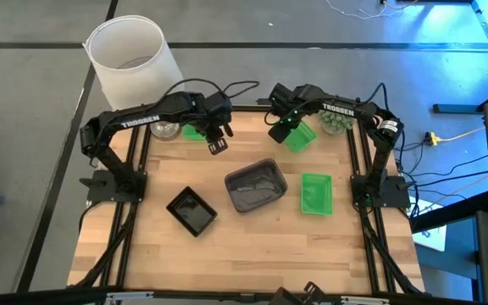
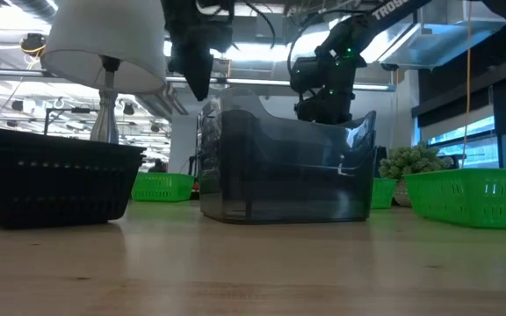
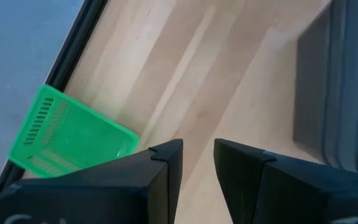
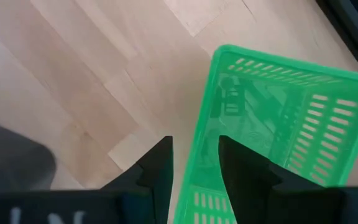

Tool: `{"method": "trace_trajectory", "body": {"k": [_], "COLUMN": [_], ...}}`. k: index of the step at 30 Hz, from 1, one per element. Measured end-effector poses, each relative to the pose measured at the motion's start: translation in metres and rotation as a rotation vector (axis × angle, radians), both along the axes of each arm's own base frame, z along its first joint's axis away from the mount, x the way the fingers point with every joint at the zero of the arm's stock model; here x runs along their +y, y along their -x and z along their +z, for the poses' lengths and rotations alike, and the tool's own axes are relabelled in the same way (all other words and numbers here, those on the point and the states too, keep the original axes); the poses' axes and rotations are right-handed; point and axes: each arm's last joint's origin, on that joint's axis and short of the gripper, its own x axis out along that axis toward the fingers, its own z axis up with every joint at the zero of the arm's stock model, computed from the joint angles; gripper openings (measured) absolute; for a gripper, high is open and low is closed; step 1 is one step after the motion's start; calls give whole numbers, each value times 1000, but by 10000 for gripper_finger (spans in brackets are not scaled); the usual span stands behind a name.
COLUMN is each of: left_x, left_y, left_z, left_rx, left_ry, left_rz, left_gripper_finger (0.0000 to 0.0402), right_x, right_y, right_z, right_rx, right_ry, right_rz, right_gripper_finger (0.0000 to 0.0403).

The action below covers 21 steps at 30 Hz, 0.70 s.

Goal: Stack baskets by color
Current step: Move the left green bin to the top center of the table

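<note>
- Right hand [image 1: 280, 131], fingers parted and empty, hovers over a green basket [image 1: 299, 137] at the desk's [image 1: 142, 254] one o'clock, likely lining up a grasp.
- Left hand [image 1: 219, 142], open and empty, waits at eleven o'clock.

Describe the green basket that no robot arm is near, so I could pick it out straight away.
Start at the grey basket in the middle of the wooden table. Just to its right, toward the right arm's side, lies a green basket flat on the wood. Unlike the other two green ones at the far edge, it sits alone, with no pincer above it.
</note>
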Motion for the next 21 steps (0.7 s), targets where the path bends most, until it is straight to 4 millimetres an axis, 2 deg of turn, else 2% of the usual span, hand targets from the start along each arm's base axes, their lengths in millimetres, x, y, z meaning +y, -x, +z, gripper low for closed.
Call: {"method": "trace_trajectory", "body": {"k": [9, 16, 21], "left_x": [6, 16, 17], "left_y": [-12, -10, -19], "left_z": [-19, -26, -38], "left_rx": [175, 257, 319], "left_ry": [-119, -155, -186], "left_rz": [-356, -486, -575], "left_gripper_finger": [82, 82, 82], "right_x": [0, 0, 0], "right_y": [0, 0, 0], "right_z": [0, 0, 0], "right_rx": [1, 3, 4], "right_ry": [1, 6, 6], "right_rz": [2, 27, 28], "right_gripper_finger": [128, 128, 128]}}
